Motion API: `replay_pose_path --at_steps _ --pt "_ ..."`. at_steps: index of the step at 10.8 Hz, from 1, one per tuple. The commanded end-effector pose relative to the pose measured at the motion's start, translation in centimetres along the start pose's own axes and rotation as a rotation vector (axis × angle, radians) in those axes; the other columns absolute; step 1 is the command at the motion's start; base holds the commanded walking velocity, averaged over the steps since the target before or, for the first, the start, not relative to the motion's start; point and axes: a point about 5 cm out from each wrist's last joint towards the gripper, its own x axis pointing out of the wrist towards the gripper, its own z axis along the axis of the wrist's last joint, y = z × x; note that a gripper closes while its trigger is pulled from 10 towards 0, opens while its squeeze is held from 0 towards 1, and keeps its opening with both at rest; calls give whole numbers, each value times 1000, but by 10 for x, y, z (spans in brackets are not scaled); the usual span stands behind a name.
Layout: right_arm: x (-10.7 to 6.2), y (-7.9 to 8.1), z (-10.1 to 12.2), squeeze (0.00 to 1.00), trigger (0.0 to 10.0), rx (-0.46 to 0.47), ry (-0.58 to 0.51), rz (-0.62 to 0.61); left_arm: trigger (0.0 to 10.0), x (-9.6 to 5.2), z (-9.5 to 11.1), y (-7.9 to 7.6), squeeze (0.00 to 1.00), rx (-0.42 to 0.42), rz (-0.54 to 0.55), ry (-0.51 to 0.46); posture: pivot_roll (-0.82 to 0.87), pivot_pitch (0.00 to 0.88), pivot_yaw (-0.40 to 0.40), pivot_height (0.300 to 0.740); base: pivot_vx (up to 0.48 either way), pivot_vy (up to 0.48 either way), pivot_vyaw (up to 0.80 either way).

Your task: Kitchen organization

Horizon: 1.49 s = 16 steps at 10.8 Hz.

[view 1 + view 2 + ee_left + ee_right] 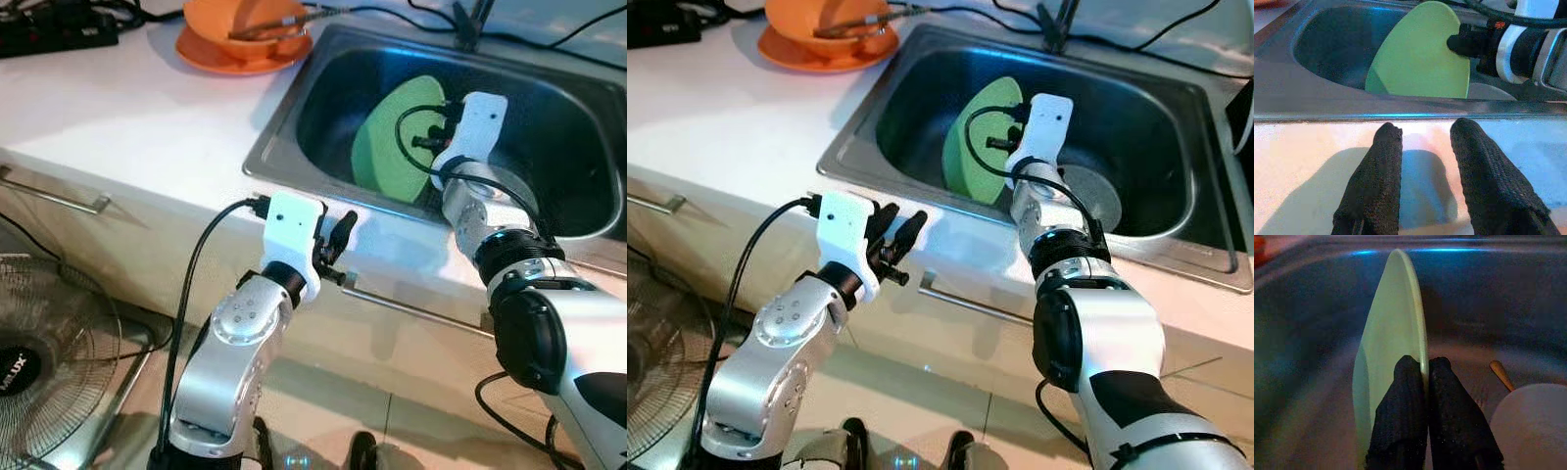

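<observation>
1. Your left pincer hovers, fingers apart, over the white tabletop edge.
2. Your right pincer is clamped on the green plate, upright inside the sink.

A plate stands on edge in the sink; a bowl sits on the counter to its left.

Both head eyes look forward and down over the white worktop into the stainless steel sink. The left wrist camera sits low at the worktop's edge, facing the sink. The right wrist camera sits close inside it. All share the round green plate.
</observation>
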Motion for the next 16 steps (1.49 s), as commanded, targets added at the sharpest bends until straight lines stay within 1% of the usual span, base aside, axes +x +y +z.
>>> replay_pose_path --at_steps 1,4,5,6,7,8,9,10,11,12,13,14,15,16 --pt "1 -3 7 0 10000 -20 -7 -1 10000 0 5 1 0 11 1 -7 170 265 -51 740 0 0 0" --pt "0 -4 -2 0 10000 -39 33 -9 10000 1 10 3 0 36 5 -16 178 267 -48 740 0 0 0" --pt "0 -4 -6 878 10000 -49 49 -8 10000 1 10 3 0 37 5 -12 182 268 -51 740 0 0 0" --pt "-1 -4 -8 1000 10000 -60 58 -6 10000 1 10 3 0 37 6 -10 184 268 -51 740 0 0 0" --pt "-1 -3 -10 988 10000 -62 61 -4 10000 1 10 3 0 37 7 -9 187 269 -51 740 0 0 0" --pt "-1 -3 -10 110 10000 -62 62 -3 10000 0 9 4 0 37 9 -6 188 269 -51 740 0 0 0" --pt "-1 -2 -10 0 10000 -62 62 -3 10000 0 9 5 0 39 12 -3 189 268 -51 740 0 0 0" --pt "-1 -2 -11 0 10000 -65 63 -2 10000 0 8 5 0 39 13 -2 189 269 -50 740 0 0 0" --pt "-2 -2 -13 1000 10000 -78 67 -1 10000 -1 7 5 0 40 12 4 189 271 -48 740 0 0 0" --pt "-2 -3 -13 988 10000 -110 63 -6 10000 -1 6 5 0 40 11 7 187 271 -46 740 0 0 0" --pt "-2 -4 -11 0 10000 -152 50 -7 10000 -1 6 5 0 43 9 10 185 271 -45 740 0 0 0" --pt "-2 -6 -9 0 10000 -220 32 -17 10000 0 5 4 0 45 3 14 186 269 -42 740 0 0 0" --pt "-2 -6 -8 0 10000 -243 25 -18 10000 0 5 4 0 46 2 15 186 269 -42 740 0 0 0" --pt "-2 -6 -12 0 10000 -280 44 -11 10000 0 4 4 0 45 -3 19 184 267 -41 740 0 0 0"
